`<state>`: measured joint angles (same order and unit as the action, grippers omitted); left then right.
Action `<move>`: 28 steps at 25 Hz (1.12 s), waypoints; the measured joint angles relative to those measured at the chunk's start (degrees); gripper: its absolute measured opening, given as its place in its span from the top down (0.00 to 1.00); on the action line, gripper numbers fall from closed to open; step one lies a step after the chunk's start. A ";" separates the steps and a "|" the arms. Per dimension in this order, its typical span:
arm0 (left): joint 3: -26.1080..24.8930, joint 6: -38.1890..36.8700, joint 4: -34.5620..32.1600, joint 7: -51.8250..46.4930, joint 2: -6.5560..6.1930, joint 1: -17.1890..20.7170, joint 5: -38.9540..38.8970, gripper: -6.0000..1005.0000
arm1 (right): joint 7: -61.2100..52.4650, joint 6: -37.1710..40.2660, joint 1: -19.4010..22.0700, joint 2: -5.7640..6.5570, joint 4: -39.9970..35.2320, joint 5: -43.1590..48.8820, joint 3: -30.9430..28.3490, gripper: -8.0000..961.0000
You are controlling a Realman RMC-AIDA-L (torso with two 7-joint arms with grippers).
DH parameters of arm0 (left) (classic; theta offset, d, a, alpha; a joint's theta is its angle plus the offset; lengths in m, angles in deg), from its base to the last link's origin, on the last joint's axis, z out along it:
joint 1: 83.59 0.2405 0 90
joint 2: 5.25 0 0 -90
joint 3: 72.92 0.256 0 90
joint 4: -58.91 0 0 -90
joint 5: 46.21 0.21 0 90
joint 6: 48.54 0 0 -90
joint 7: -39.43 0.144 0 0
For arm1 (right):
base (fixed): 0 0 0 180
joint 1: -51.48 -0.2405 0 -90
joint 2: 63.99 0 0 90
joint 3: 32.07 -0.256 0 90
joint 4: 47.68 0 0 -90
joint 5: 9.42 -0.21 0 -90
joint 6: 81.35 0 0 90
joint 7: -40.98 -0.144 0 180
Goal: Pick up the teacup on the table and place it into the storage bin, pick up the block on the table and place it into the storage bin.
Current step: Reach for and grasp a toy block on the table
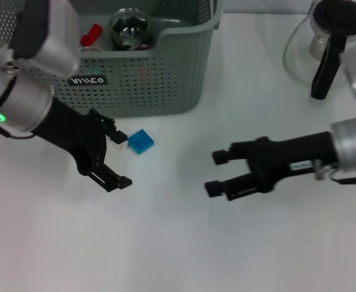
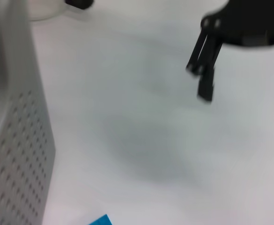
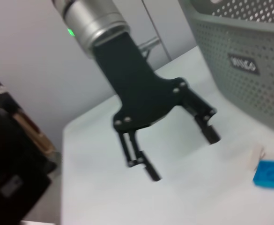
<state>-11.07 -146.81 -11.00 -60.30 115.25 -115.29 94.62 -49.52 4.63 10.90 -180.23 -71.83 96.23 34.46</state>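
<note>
Blue block [image 1: 141, 140] lies on the white counter [image 1: 165, 243], just at six o'clock of the grey-green storage bin [image 1: 165, 79]. Left gripper [image 1: 120, 159], fingers apart, sits at its nine o'clock; right gripper [image 1: 216, 173], fingers apart, at four o'clock. A glass teapot [image 1: 324, 42] stands at two o'clock.

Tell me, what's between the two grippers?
The blue block and bare white table, per the head view: the left gripper and right gripper face each other, both open.

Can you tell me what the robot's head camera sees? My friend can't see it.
The open left gripper reaches toward a blue block on a white table, in front of the storage bin. The open right gripper moves nearby.
</note>
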 joint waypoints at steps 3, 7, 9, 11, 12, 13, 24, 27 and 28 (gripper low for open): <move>4.60 1.33 -2.60 0.58 0.44 -0.90 2.95 0.05 | -2.58 4.18 1.04 1.62 -0.07 -0.08 -1.27 0.02; 8.84 3.94 -4.18 2.03 0.99 -2.19 7.16 0.06 | -4.44 7.47 2.08 2.46 -0.11 -0.10 -3.03 0.02; 10.79 5.82 -3.51 3.38 1.37 -4.55 10.40 0.06 | -4.97 7.84 2.51 2.52 -0.09 -0.07 -3.87 0.02; 11.62 6.53 -2.91 4.91 1.70 -6.01 12.09 0.06 | -5.38 7.84 2.92 2.51 -0.07 -0.07 -4.89 0.02; 12.05 6.85 -2.90 5.61 1.89 -6.32 12.53 0.06 | -5.49 7.84 3.13 2.45 -0.07 -0.06 -5.56 0.02; 12.63 7.10 -2.92 6.42 2.12 -6.55 13.11 0.06 | -5.49 7.86 3.23 2.36 -0.07 -0.06 -6.07 0.02; 22.56 10.35 -1.87 11.35 3.81 -6.75 16.80 0.06 | -6.41 7.55 3.55 1.42 -0.03 -0.36 -9.67 0.02; 24.63 11.80 -0.94 11.36 3.83 -6.85 17.03 0.06 | -6.34 7.49 3.57 1.37 -0.11 -0.37 -10.16 0.02; 25.53 12.69 -0.54 11.29 3.83 -6.92 17.24 0.06 | -6.28 7.47 3.58 1.35 -0.11 -0.39 -10.28 0.02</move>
<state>14.47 -134.12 -11.53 -49.00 119.09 -122.21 111.86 -55.79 12.09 14.48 -178.88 -71.94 95.84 24.18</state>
